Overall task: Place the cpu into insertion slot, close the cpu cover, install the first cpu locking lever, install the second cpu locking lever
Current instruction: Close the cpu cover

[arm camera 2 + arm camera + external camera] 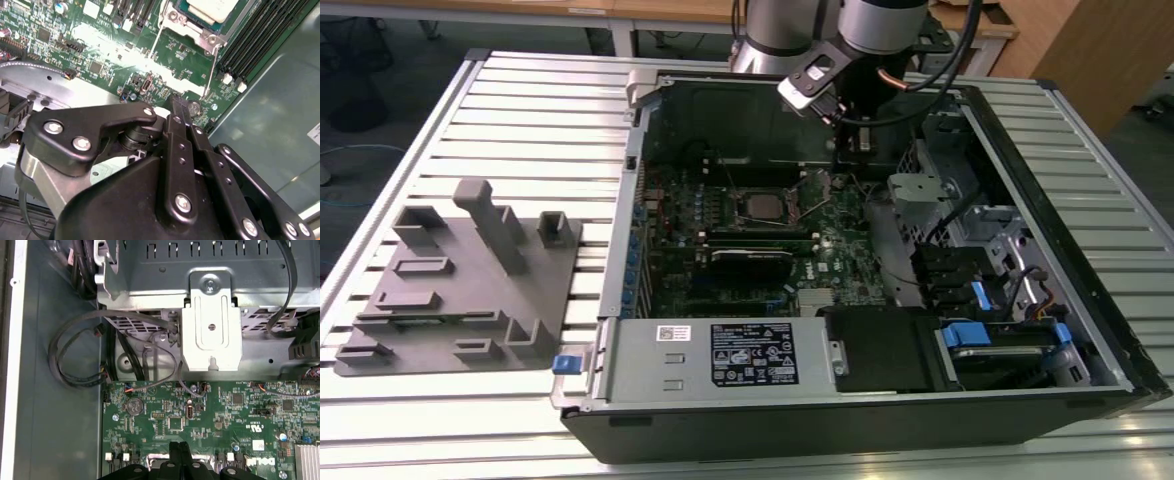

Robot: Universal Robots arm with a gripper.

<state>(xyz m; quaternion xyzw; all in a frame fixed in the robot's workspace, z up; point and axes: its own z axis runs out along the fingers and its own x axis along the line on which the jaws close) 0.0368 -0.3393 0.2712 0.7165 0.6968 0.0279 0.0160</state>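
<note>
Jaws pinched together, empty; gripper over board; cpu flat, face-up, framed by cpu cover.

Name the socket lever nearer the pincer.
The lever beside the memory slots: its free end reaches almost to the pincer, near the coin cell; the other lever ends farther away.
</note>
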